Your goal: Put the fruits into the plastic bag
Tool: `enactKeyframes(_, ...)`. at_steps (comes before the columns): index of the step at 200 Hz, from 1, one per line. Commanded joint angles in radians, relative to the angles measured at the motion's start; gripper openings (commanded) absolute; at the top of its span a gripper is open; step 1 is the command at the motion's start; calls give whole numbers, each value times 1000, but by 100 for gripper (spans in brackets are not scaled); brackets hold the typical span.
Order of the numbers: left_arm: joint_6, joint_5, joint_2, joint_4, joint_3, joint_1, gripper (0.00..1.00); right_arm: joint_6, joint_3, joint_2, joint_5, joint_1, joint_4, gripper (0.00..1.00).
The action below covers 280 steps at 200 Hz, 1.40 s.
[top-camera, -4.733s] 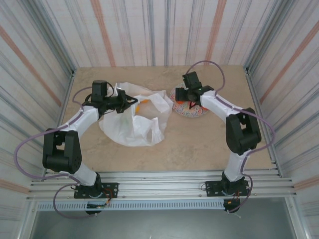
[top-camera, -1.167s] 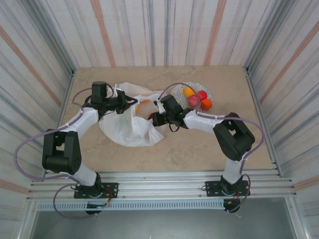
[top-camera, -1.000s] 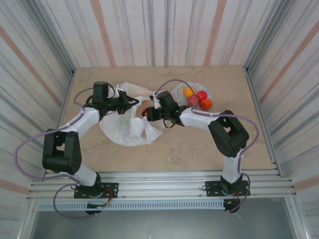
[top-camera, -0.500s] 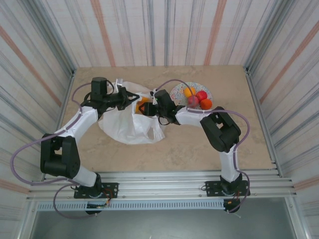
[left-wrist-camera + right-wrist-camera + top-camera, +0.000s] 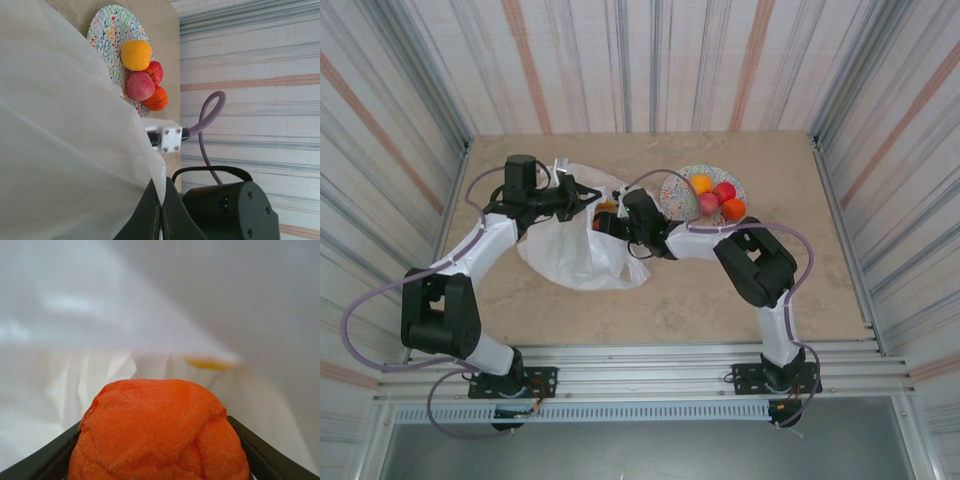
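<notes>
White and crinkly, the bag (image 5: pixel 575 255) lies centre-left on the desk (image 5: pixel 720 290), rim pinched in your left tool (image 5: pixel 159 210); your right tool (image 5: pixel 607 221), inside its mouth, clamps an orange fruit (image 5: pixel 159 430). Four fruits (image 5: pixel 141 85) sit on the plate (image 5: pixel 107 30).

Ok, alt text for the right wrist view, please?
An orange fruit sits low and close in the frame, clamped in the right end effector between its dark fingers. Behind it is crinkled white bag plastic, with a blurred yellow patch deeper in.
</notes>
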Motion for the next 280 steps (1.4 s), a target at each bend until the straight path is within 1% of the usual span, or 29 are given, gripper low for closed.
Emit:
enactKeyframes(1,-5,1,-21,12,21,-2,0,27,-7,19,-48,16,36,66)
enactKeyframes(28,-2,4,-15,12,17,1,0,8,12,30,-54,20,-12,69)
enactKeyframes(61,0,7,-13,15,5,13,0,1,14,12,-38,-1,-53,77)
enactKeyframes(94,3,11,-12,18,-7,23,0,-14,12,-22,-24,-17,-92,84)
enactKeyframes(137,4,18,-9,25,-19,30,0,-46,-14,-64,18,-25,-157,89)
enactKeyframes(162,4,19,-3,26,-22,30,0,-68,-18,-94,26,-37,-193,91)
enactKeyframes(195,12,24,-1,23,-29,33,0,-108,-27,-165,69,-49,-261,91)
enactKeyframes(214,24,24,-5,17,-39,36,0,-109,-36,-219,148,-59,-331,90)
enactKeyframes(232,33,18,-6,22,-50,34,0,-67,-52,-261,244,-63,-387,88)
enactKeyframes(249,36,19,-4,31,-56,35,0,-42,-81,-288,254,-71,-352,88)
enactKeyframes(280,54,13,-1,21,-61,38,0,-36,-147,-356,184,-96,-236,88)
